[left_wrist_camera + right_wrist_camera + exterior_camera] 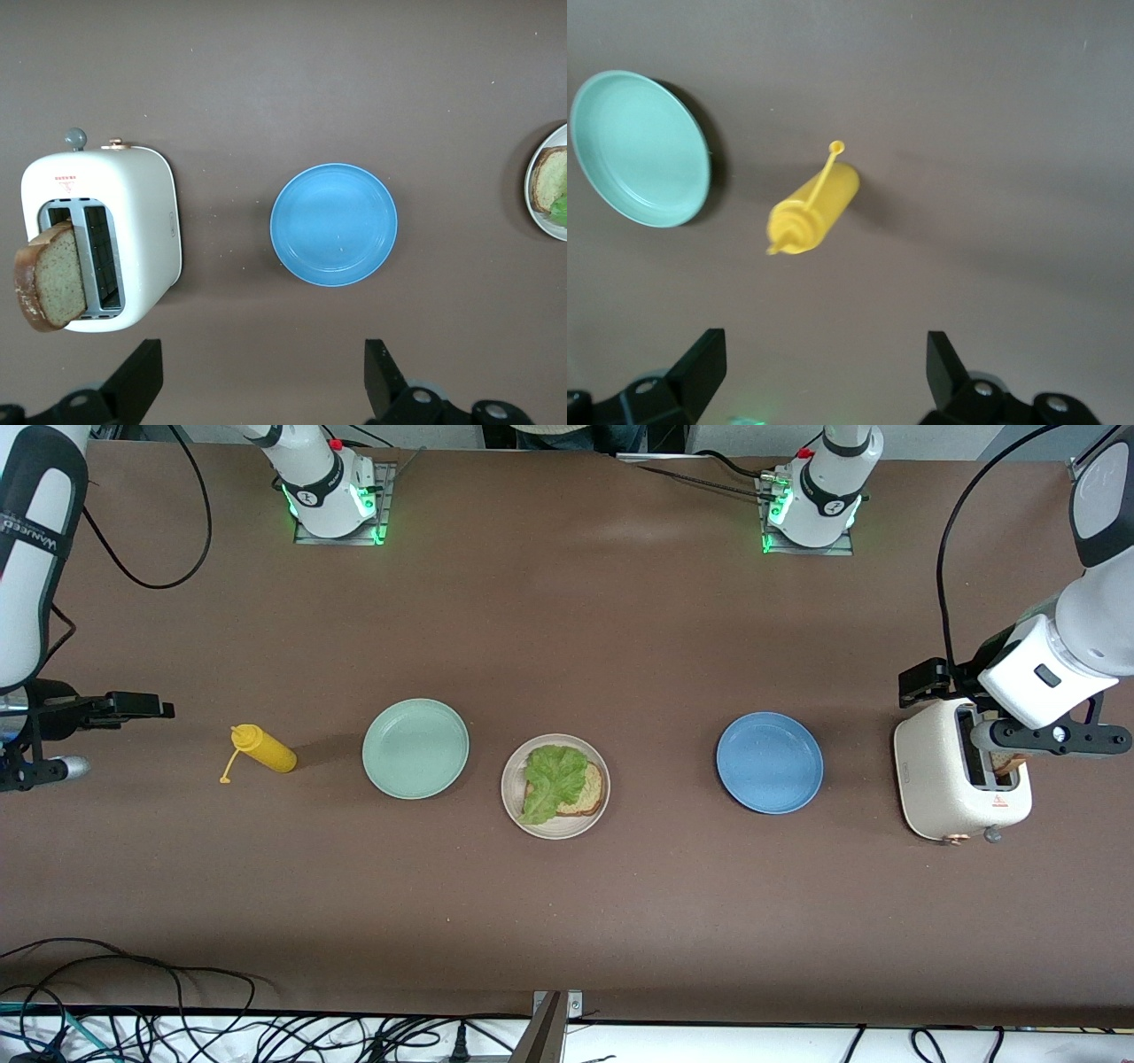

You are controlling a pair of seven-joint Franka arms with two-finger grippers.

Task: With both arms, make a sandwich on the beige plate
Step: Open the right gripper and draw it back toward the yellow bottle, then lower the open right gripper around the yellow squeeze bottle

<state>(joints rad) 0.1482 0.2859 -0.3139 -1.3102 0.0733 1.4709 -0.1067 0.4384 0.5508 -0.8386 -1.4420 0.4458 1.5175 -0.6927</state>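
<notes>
Brown tabletop (567,629) carries a row of things: bottle (264,749), mint plate (415,747), beige plate (555,786), blue plate (769,762) and toaster (961,784). On the beige plate lies one bread slice (588,790) with the lettuce (551,779) spread over it — the sandwich lacks only its top. That top, the second slice (49,276), stands tilted in a toaster slot, most of it proud of the opening, so it looks easy to pinch by its faces.

Over the toaster hangs the left gripper (261,381), fingers wide apart and empty, probably to take that slice. Over the table's edge at the right arm's end, past the bottle, moves the right gripper (824,376) — also spread and empty, well away from the plates.
</notes>
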